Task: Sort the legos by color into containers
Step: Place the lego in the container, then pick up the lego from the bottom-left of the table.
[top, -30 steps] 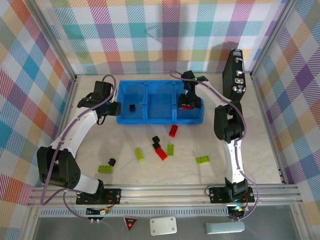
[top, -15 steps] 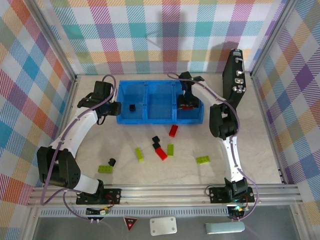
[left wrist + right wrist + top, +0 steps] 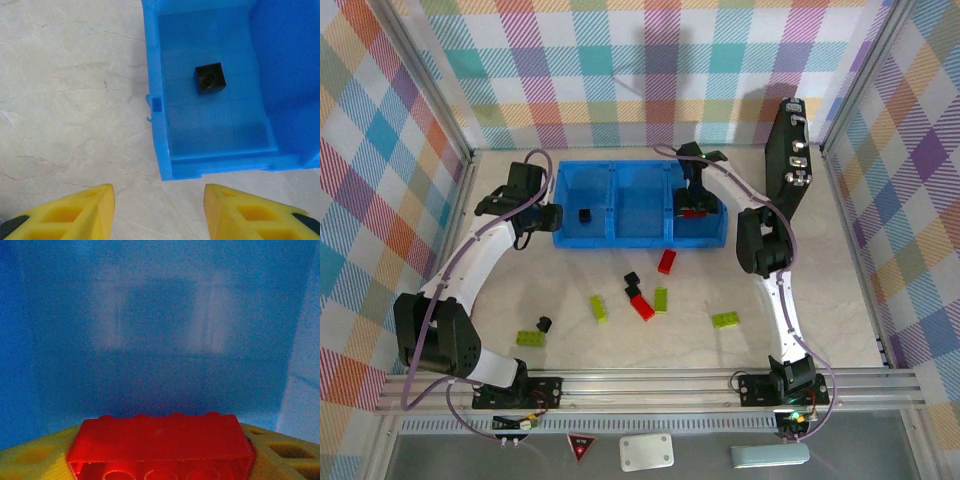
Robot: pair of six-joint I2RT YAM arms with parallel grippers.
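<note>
Marbled beige tabletop (image 3: 860, 290), plaid walls around. Nearest the arm bases, loose legos lie scattered: a lime-green brick (image 3: 531, 337) with a black cube (image 3: 544, 323) just beside it, then a mid-table cluster (image 3: 642, 307) of red, lime and black pieces. A loose red brick (image 3: 667, 261) lies near the tray front. Blue tray (image 3: 620, 241) sits beyond them.

Left gripper (image 3: 159, 200) hovers just off the tray's left end, yellow fingers (image 3: 75, 215) spread wide with nothing between them. The left compartment (image 3: 215, 120) holds one black lego (image 3: 210, 79).

Right gripper (image 3: 692, 205) is down inside the right compartment (image 3: 160, 315), opening to release the red brick (image 3: 160, 442) — studs up, long side across the fingers.

Step in hand reads as depositing red into the right bin. The next move probably calls for parting the jaws fully and lifting straight up clear of the divider walls, then reaching for the loose red brick. The middle compartment (image 3: 638, 205) is presumably for lime-green — none sorted yet, judging by the top view.
</note>
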